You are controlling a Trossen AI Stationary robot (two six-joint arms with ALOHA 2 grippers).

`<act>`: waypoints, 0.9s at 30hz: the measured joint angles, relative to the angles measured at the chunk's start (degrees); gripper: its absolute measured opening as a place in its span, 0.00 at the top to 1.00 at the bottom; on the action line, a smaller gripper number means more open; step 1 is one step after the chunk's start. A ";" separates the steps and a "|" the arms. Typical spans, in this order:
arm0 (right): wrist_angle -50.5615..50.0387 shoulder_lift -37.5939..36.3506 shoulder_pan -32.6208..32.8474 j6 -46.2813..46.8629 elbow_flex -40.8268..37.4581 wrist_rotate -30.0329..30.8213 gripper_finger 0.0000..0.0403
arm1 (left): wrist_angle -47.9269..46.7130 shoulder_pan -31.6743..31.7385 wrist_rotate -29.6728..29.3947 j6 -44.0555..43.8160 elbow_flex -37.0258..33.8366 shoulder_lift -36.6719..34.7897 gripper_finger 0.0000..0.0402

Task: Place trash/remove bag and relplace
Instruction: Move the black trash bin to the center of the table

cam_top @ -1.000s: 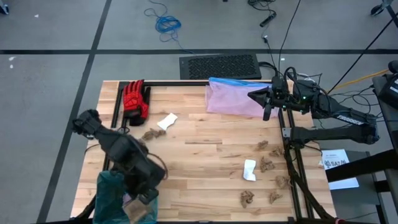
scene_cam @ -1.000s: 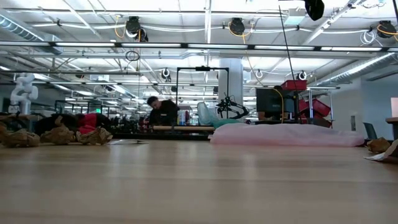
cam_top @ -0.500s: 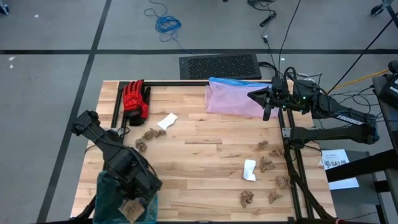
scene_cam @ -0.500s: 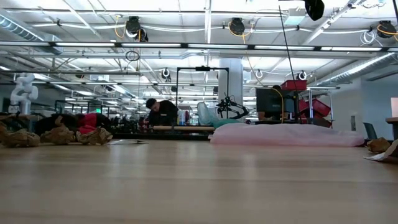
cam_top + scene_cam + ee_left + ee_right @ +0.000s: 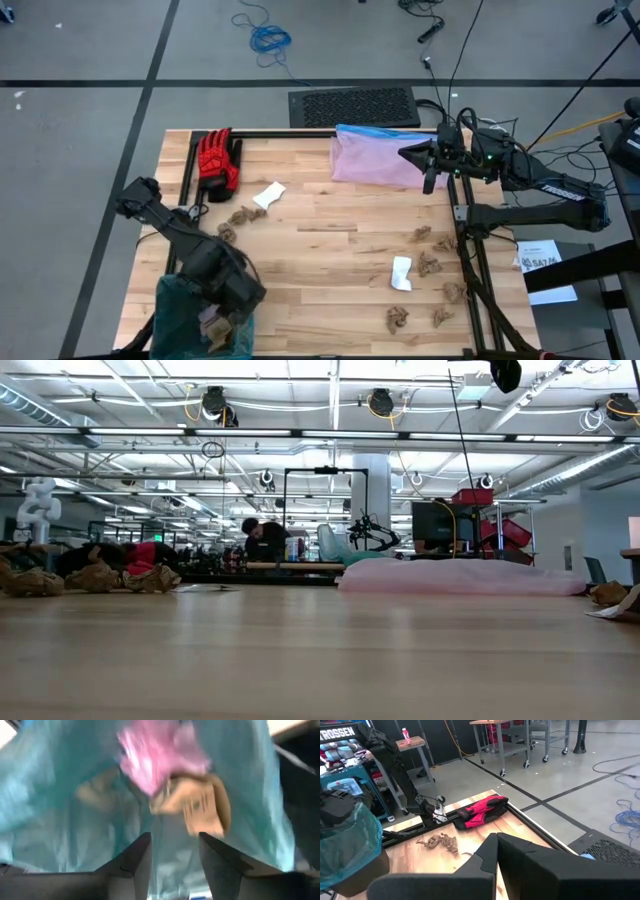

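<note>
The teal-green bag (image 5: 178,300) lines a bin at the table's near left corner and also shows in the right wrist view (image 5: 347,837). My left gripper (image 5: 226,312) points steeply down into the bag's mouth. Its fingers (image 5: 172,840) are open with nothing between them. Just beyond them, inside the bag (image 5: 55,820), are a brown crumpled paper wad (image 5: 200,805) and a pink scrap (image 5: 160,750). My right gripper (image 5: 403,153) hangs shut above the table's far right, over the pale pink bag (image 5: 372,160), with nothing in its fingers (image 5: 496,842).
Several brown paper wads (image 5: 430,262) and a white scrap (image 5: 401,272) lie at the near right. Another wad (image 5: 240,215) and a white scrap (image 5: 268,195) lie at the left middle. A red glove (image 5: 217,160) lies at the far left, beside a black frame rail.
My left gripper has sunk toward the bin's mouth and rolled a little. The brown wad that was at its fingertips now sits apart from them, lower inside the teal bag.
</note>
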 joint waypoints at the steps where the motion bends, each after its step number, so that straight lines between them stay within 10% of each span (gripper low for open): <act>1: 0.00 0.00 0.02 -0.48 -0.01 -0.02 1.00 | 0.02 0.57 -0.85 1.07 -1.04 0.00 0.67; 9: 0.04 -0.02 0.00 -0.92 0.00 0.11 1.00 | 6.10 5.21 -5.49 8.46 -7.58 0.00 0.98; 27: 0.09 -0.70 0.02 -0.51 -0.01 0.15 1.00 | 16.47 17.13 -23.57 26.35 -5.14 0.02 1.00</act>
